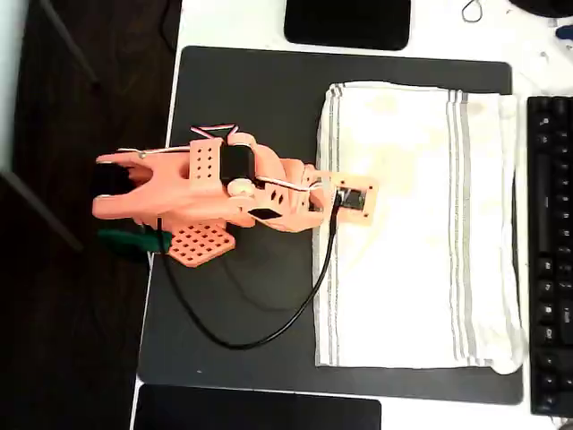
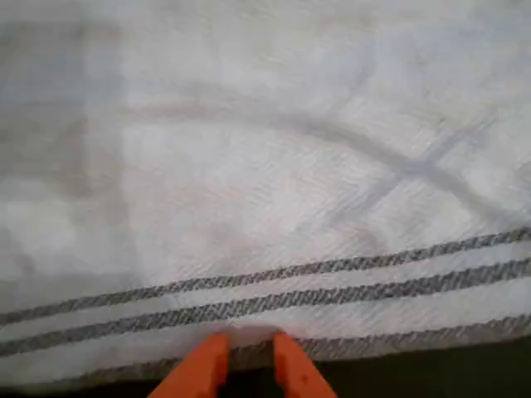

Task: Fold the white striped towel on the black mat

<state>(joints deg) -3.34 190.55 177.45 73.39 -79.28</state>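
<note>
The white striped towel (image 1: 421, 224) lies spread flat on the right half of the black mat (image 1: 242, 98), with grey stripe bands near its left and right edges. My orange arm (image 1: 215, 188) reaches from the left across the mat to the middle of the towel's left edge. The fingers themselves are hidden under the wrist in the overhead view. In the wrist view my gripper (image 2: 246, 344) has its two orange fingertips (image 2: 203, 365) slightly apart at the striped edge of the towel (image 2: 265, 166), not gripping it. The mat (image 2: 431, 373) shows dark just below that edge.
A black keyboard (image 1: 551, 251) runs along the towel's right side. Glossy black rectangles sit past the mat at the top (image 1: 347, 22) and bottom (image 1: 260, 414). A black cable (image 1: 269, 331) loops over the mat's lower left. The table edge and dark floor lie left.
</note>
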